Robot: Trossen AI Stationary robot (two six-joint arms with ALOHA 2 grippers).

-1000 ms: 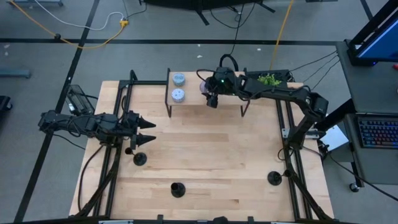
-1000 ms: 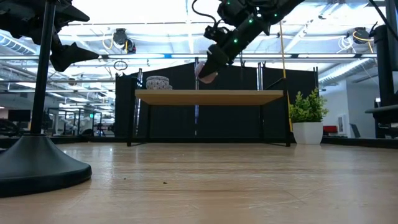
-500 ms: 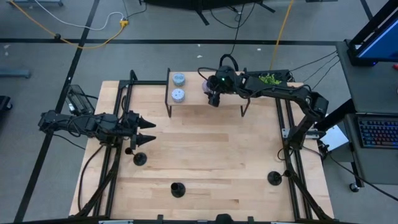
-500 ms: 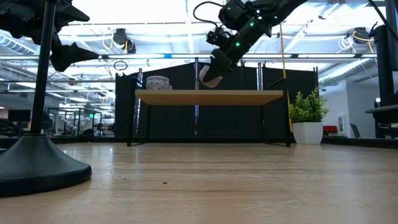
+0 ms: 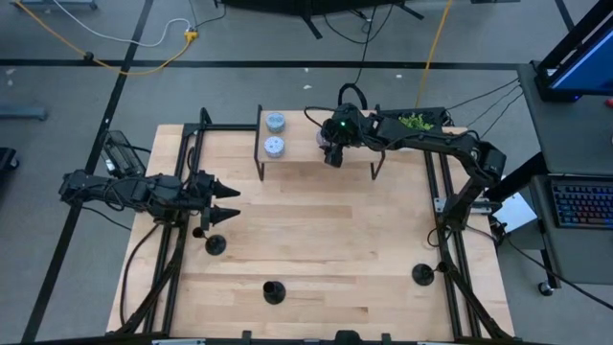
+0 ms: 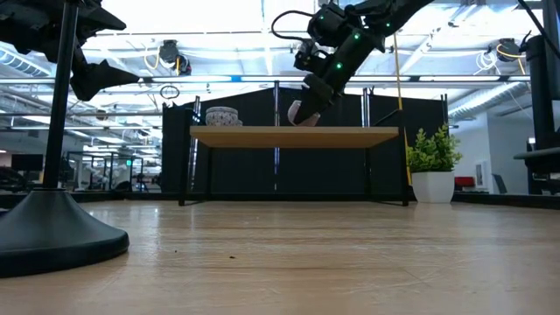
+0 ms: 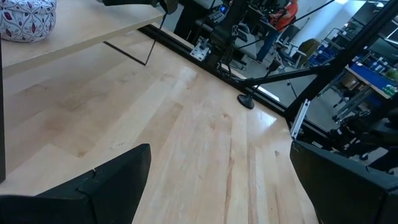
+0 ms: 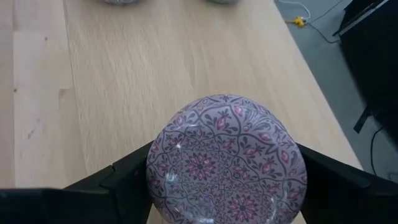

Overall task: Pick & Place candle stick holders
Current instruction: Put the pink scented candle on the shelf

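Note:
Three black candle stick holders stand on their disc bases on the table: one (image 5: 215,244) at the left, one (image 5: 274,291) near the front edge, and one (image 5: 420,275) at the right. No gripper touches them. My right gripper (image 5: 330,151) is over the small wooden shelf (image 5: 316,165) at the table's far side, shut on a lilac patterned candle tin (image 8: 227,158). My left gripper (image 5: 238,203) is open and empty above the table's left side, just beyond the left holder. My right gripper pinches the lilac tin's round side wall (image 8: 155,168) between its two fingers (image 8: 124,183), one on each side. The fingers slant down from above. The tin (image 6: 297,114) is tilted just over the shelf top; I cannot tell whether it touches the board.
A blue tin (image 5: 275,122) and a white tin (image 5: 274,146) sit on the shelf's left end. A green plant (image 5: 415,122) stands beside the shelf's right end. The near holder's base (image 6: 52,232) fills the low view's left. Bare wood lies mid-table.
My right gripper has carried the lilac tin a little toward the table's right edge and down toward the shelf top, staying shut on it.

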